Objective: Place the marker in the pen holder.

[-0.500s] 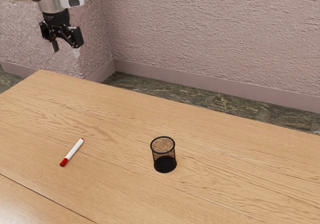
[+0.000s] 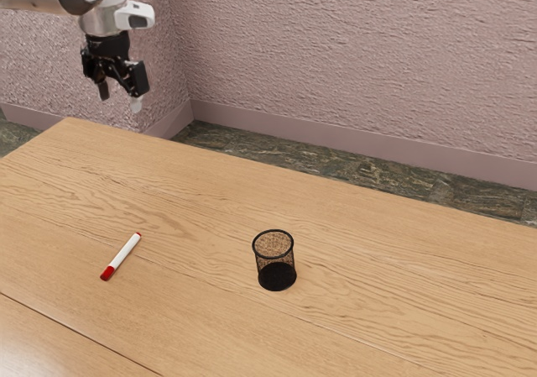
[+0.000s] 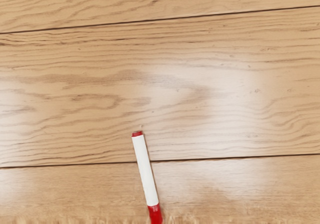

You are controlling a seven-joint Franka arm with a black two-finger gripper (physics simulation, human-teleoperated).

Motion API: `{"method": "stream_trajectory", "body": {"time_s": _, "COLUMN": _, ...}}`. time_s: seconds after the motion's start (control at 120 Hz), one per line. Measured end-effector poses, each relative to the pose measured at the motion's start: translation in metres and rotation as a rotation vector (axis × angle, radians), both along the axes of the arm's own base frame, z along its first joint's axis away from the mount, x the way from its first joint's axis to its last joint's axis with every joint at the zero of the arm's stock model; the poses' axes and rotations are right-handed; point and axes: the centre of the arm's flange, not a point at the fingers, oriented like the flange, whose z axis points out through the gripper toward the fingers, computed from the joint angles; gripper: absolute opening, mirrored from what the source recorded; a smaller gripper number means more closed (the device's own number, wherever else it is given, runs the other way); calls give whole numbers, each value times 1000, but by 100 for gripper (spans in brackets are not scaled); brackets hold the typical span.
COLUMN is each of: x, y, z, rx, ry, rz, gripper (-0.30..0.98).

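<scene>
The white marker with red ends [image 2: 124, 253] lies on the light-brown wooden worktop [image 2: 377, 301], well in from its far edge; the black mesh pen holder [image 2: 277, 277] stands upright, apart from it. The jaws are spread wide, empty, above and beyond that edge. If they close out of line with the marker's slant, its round barrel could roll or swivel. Later, a tilted grip might catch the holder's rim and tip it. Since the earlier frame, the jaws have moved lower and toward the exterior view's right; marker and holder are unmoved.
</scene>
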Motion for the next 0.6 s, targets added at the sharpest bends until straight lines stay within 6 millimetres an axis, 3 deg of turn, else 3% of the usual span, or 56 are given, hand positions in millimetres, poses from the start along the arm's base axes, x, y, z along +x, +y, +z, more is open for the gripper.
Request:
{"method": "stream_trajectory", "body": {"time_s": 0.183, "x": -43, "y": 25, "z": -130, "rx": -33, "ry": 225, "rz": 26, "gripper": 66}}
{"method": "stream_trajectory", "body": {"time_s": 0.275, "x": -63, "y": 32, "z": -183, "rx": -45, "ry": 257, "rz": 30, "gripper": 66}}
{"method": "stream_trajectory", "body": {"time_s": 0.392, "x": -81, "y": 41, "z": -231, "rx": -56, "ry": 252, "rz": 38, "gripper": 66}}
{"method": "stream_trajectory", "body": {"time_s": 0.6, "x": -104, "y": 58, "z": -292, "rx": -69, "ry": 218, "rz": 73, "gripper": 66}}
